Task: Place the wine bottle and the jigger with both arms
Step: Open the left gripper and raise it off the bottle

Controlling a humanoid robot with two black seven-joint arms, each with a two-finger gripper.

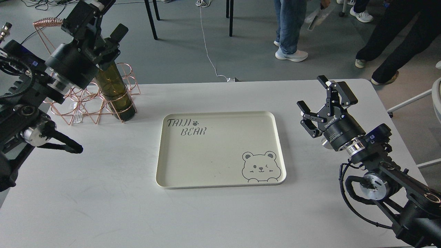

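The dark olive-green wine bottle (116,90) stands upright in a rose-gold wire rack (70,105) at the table's back left. Only its lower body shows, because my left arm covers the neck and shoulder. My left gripper (103,21) is open, with its fingers spread above and in front of the bottle's upper part. I cannot tell whether it touches the bottle. My right gripper (315,95) is open and empty, above the table to the right of the tray. The jigger is mostly hidden behind my right gripper.
A cream tray (220,113) printed with "TAIJI BEAR" and a bear lies empty at the table's middle. People's legs (287,27), chair legs and a white cable are on the floor behind the table. A white chair part (434,93) is at the right edge.
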